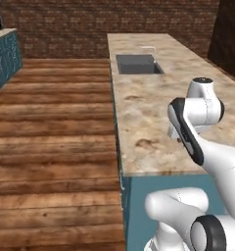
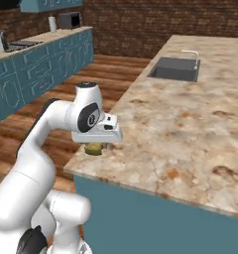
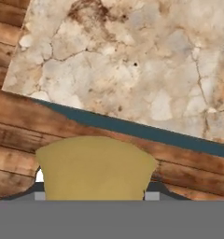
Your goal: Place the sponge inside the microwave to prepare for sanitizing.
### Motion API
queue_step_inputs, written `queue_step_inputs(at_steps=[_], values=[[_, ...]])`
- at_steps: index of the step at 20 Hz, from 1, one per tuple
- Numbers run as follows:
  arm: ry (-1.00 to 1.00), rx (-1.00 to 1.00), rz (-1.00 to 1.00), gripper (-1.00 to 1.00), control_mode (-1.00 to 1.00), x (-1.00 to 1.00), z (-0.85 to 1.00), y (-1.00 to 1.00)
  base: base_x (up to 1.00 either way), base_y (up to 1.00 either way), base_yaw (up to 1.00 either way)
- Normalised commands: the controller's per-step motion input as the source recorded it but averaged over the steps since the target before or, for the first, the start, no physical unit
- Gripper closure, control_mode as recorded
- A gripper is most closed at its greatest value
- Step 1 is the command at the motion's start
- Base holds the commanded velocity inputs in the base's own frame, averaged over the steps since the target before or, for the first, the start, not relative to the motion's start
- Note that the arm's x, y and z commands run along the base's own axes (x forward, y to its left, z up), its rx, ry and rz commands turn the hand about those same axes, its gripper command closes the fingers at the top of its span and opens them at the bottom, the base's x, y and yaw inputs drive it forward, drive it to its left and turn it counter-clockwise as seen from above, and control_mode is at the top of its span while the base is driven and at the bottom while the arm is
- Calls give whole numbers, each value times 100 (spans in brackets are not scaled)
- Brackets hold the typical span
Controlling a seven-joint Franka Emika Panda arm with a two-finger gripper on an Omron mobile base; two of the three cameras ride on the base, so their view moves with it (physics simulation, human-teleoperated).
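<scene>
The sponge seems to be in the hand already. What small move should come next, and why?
Probably lift the sponge a little and carry it away from the counter edge. The hand appears shut on the sponge, which hangs just above the counter's corner, half over the wooden floor. No microwave is within reach here, so the robot likely must clear the counter before it turns to look for it.

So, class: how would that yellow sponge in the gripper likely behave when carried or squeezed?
The sponge is probably soft; its edges look rounded where the gripper holds it. Likely light for its size, hanging above the counter edge from a pinch alone. Unlikely to roll, being blocky.
</scene>
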Motion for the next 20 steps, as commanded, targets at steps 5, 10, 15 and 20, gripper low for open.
queue_step_inputs(at_steps=[5, 10, 15, 20], values=[[0, 0, 0, 100, 100, 0, 0, 0, 2, -43, -88], [0, 0, 0, 100, 100, 0, 0, 0, 1, -9, -97], [0, 0, 0, 100, 100, 0, 0, 0, 1, -2, -99], [0, 0, 0, 100, 100, 0, 0, 0, 15, 0, -94]])
